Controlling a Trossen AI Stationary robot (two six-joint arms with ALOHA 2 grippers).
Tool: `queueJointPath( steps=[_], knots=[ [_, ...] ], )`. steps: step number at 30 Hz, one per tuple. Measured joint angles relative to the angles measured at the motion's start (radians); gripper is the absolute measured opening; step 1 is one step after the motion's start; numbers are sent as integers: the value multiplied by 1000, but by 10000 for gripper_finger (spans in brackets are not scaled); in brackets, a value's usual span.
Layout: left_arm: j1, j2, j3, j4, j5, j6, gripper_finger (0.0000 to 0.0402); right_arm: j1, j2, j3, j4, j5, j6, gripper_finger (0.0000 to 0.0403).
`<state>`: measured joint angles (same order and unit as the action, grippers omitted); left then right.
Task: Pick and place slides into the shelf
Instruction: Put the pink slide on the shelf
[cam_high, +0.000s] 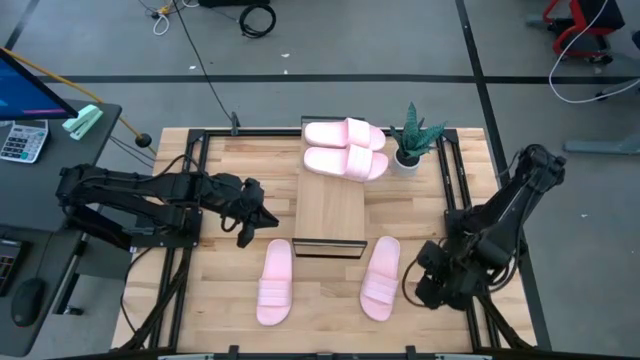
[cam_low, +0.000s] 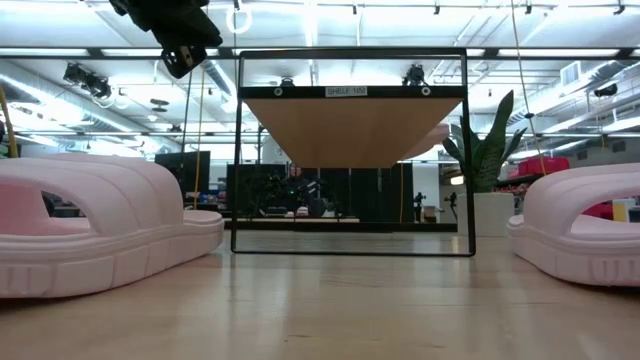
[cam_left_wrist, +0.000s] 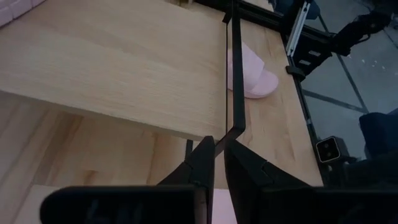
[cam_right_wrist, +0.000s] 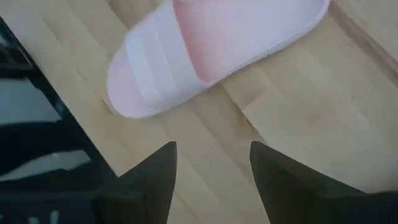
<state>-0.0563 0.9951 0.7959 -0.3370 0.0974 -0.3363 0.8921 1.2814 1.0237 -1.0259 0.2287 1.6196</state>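
While the left gripper (cam_high: 262, 217) hangs above the table just off the shelf's left edge, its fingers (cam_left_wrist: 205, 163) are pressed together with only a thin slit between them and nothing held; in the left wrist view they point across the shelf (cam_high: 330, 208) toward the far side of the table. The right gripper (cam_right_wrist: 211, 163) hangs well above the wood near the table's front right, its two fingers spread apart and empty, with the nearest slide (cam_right_wrist: 205, 53) just ahead of them and not touched. Outward from the grippers, two slides lie side by side on the far end of the shelf (cam_high: 345, 150), beside a small potted plant (cam_high: 413, 140). Two more rest on the tabletop (cam_high: 225, 290) at the front, one left of the shelf's near end (cam_high: 275, 282) and one right of it (cam_high: 381, 277). By that count the job looks about half done: a pair is placed, a pair is left, and the near stretch of the board is bare for them. The right arm seems best placed to take the slide in front of it.
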Motion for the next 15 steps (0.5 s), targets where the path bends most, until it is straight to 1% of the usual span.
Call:
queueJointPath(
  steps=[9, 12, 15],
  knots=[
    [0, 0, 0, 37, -1, -91, 35, 96, 106, 0, 1, 11, -5, 210],
    [0, 0, 0, 39, -41, -186, 37, 147, 133, 0, 1, 11, 8, 210],
    [0, 0, 0, 43, -77, -307, 44, 207, 157, 0, 1, 14, 78, 210]
  ],
)
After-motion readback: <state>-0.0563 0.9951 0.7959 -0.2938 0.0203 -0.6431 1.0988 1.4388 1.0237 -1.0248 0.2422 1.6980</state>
